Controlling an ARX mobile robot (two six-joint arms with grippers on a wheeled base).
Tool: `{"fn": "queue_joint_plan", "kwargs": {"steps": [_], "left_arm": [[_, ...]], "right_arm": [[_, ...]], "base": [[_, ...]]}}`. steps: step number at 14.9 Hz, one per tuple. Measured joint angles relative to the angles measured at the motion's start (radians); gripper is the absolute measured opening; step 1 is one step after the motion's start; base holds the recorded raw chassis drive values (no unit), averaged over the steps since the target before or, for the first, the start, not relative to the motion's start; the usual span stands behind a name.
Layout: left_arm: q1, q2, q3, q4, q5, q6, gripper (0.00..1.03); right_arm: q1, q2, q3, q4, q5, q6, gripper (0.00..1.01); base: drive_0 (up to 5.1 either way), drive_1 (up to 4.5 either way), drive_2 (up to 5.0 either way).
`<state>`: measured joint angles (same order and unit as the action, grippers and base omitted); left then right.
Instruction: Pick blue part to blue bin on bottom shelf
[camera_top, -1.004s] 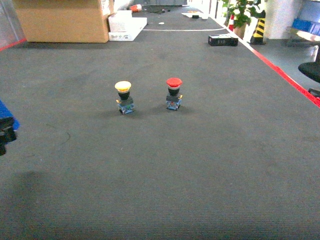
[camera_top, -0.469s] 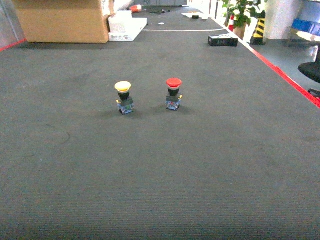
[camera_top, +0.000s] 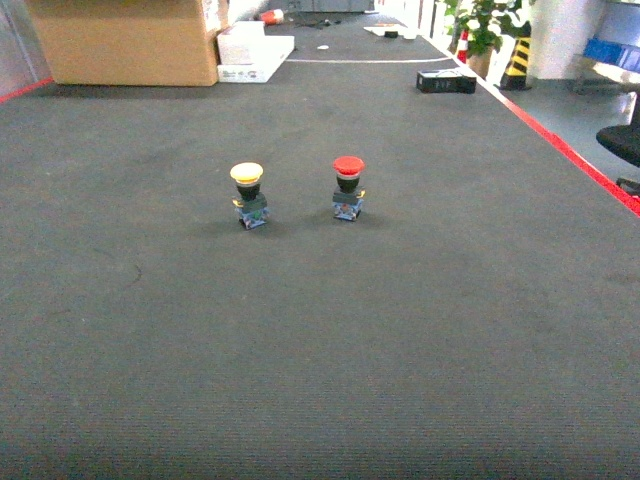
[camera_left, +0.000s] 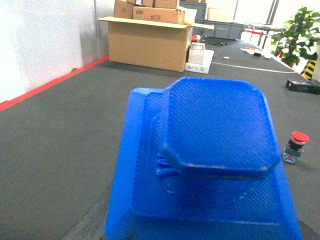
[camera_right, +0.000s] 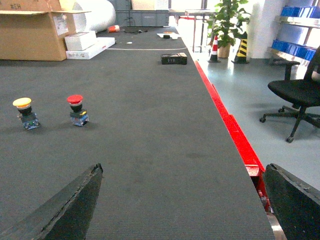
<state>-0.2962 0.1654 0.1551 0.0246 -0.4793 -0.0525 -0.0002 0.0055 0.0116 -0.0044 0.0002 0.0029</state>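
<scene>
Left wrist view: blue part (camera_left: 217, 127) fills the centre and lower frame, a flat octagonal cap on a wider blue base, right up against the camera. It sits where the left claw is; the left claw is partly closed and grips the part. Head view shows neither the part nor either arm.

Right claw (camera_right: 182, 200): spread wide, nothing between the fingers; dark fingertips (camera_right: 70, 202) at lower left and lower right of the right wrist frame, hovering over the dark table top (camera_top: 400, 330).

On the table, centre-left of the head view: yellow push button (camera_top: 247, 193) and red push button (camera_top: 347, 186), both upright, near each other, not touching. Red one also appears at the right edge of the left wrist view.

Background: cardboard box (camera_top: 125, 40) upper left, white boxes (camera_top: 250, 50) just beside it, red table edge (camera_top: 580, 160) along the right, potted plant (camera_top: 485, 25) upper right, black office chair (camera_right: 300, 100) at the right of the right wrist view.

Shelves with blue bins visible at the upper right of the right wrist view.
</scene>
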Motion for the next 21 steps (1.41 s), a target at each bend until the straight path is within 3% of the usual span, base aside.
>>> {"fn": "queue_joint_plan", "kwargs": {"steps": [10,17,21], "left_arm": [[0.004,0.0,0.0,0.0,0.001,0.0,0.44],[0.004,0.0,0.0,-0.003,0.001,0.0,0.44],[0.004,-0.003,0.003,0.002,0.001,0.0,0.44]], "right_arm": [[0.0,0.0,0.0,0.0,0.0,0.0,0.98],[0.0,0.0,0.0,-0.002,0.0,0.0,0.98],[0.0,0.0,0.0,0.0,0.0,0.0,0.98]], "base": [[0.0,0.0,0.0],[0.1,-3.95,4.1],[0.0,0.0,0.0]]}}
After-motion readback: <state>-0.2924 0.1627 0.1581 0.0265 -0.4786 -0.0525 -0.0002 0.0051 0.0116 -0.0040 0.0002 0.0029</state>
